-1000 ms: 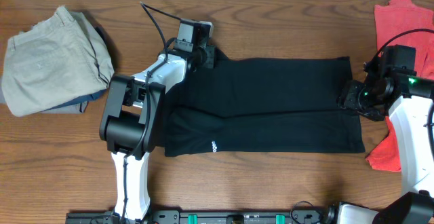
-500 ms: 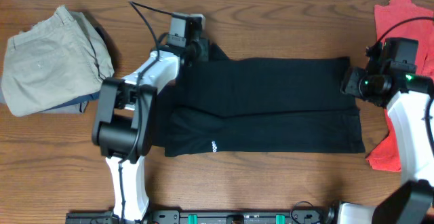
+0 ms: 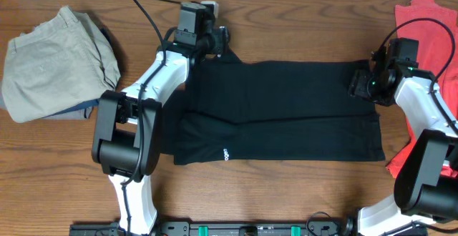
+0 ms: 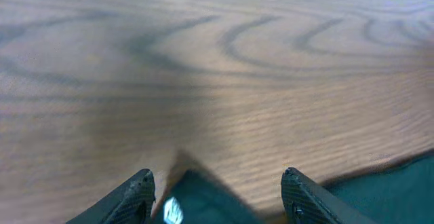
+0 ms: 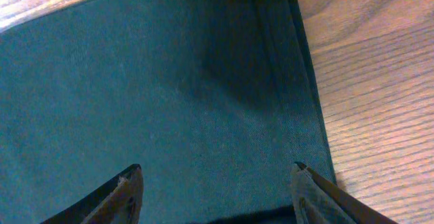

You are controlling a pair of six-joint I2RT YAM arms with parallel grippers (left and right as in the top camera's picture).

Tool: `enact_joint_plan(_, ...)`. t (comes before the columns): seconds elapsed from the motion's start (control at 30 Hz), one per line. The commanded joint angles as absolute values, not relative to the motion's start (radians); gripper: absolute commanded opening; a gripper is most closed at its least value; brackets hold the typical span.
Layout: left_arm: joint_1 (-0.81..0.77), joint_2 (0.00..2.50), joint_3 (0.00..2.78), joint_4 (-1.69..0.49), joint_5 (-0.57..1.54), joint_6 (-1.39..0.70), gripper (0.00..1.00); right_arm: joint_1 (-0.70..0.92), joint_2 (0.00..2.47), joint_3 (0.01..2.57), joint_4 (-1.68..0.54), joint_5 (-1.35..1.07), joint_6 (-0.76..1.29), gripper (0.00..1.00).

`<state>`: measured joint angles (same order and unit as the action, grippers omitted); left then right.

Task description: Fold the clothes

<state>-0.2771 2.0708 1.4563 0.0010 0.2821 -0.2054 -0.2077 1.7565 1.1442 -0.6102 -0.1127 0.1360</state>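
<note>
- Hovering over the far corners of the black shirt, both arms appear set to pinch it for a fold.
- The shirt lies flat across the middle of the table. Khaki trousers are heaped well to the left and a red garment sits at the right edge.
- The left gripper has its fingers spread wide and holds nothing. Only the tip of a shirt corner reaches between them.
- The right gripper is also spread and empty, above the shirt's hemmed edge.
- Risk at left: with so little cloth between the fingers, closing here could catch bare wood or let the corner slip out.
- Risk at right: a shallow bite may catch only one layer.
- If one side grips and the other misses, the fold would likely skew.
- The right arm crosses the red garment and might drag it.
</note>
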Motion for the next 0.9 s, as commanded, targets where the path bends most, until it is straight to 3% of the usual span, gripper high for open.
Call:
enact_joint_plan(0.0,-0.283,2.135,1.471,0.033,0.280,-0.200,0.63,-0.193,1.748,1.148,-0.612,-0.113,0.125,0.69)
enact_joint_plan(0.43,-0.292,2.247,1.470,0.043,0.281,-0.200,0.62,-0.193,1.748,1.148,-0.632,-0.113,0.126,0.68)
enact_joint_plan(0.53,-0.299,2.249,1.470,0.044,0.281,-0.200,0.51,-0.193,1.748,1.148,-0.627,-0.113,0.126,0.68)
enact_joint_plan(0.63,-0.305,2.249,1.470,0.043,0.281,-0.200,0.26,-0.193,1.748,1.148,-0.613,-0.113,0.126,0.68)
enact_joint_plan(0.67,-0.307,2.249,1.470,0.039,0.280,-0.200,0.22,-0.193,1.748,1.148,-0.608,-0.113,0.126,0.68)
enact_joint_plan(0.87,-0.293,2.239,1.470,0.023,0.280,-0.200,0.20,-0.193,1.749,1.148,-0.521,-0.112,0.126,0.72)
